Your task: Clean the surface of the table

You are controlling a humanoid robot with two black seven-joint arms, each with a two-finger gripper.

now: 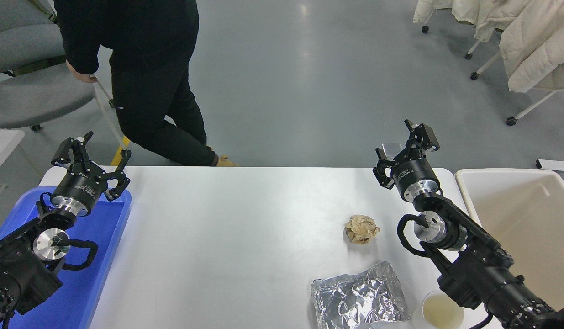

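White table surface (227,237): hard, flat. Crumpled paper ball (362,229): soft, light, easy to pinch. Right gripper (406,147), left gripper (91,154): fingers apart, empty.

Both grippers' jaws apart, empty.

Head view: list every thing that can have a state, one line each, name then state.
left gripper: open, empty, above the blue tray
right gripper: open, empty, raised at the table's far edge
paper ball: crumpled, on the table surface
foil bag: crinkled, lying flat
cup: upright, pale liquid inside
beige bin: nothing visible inside
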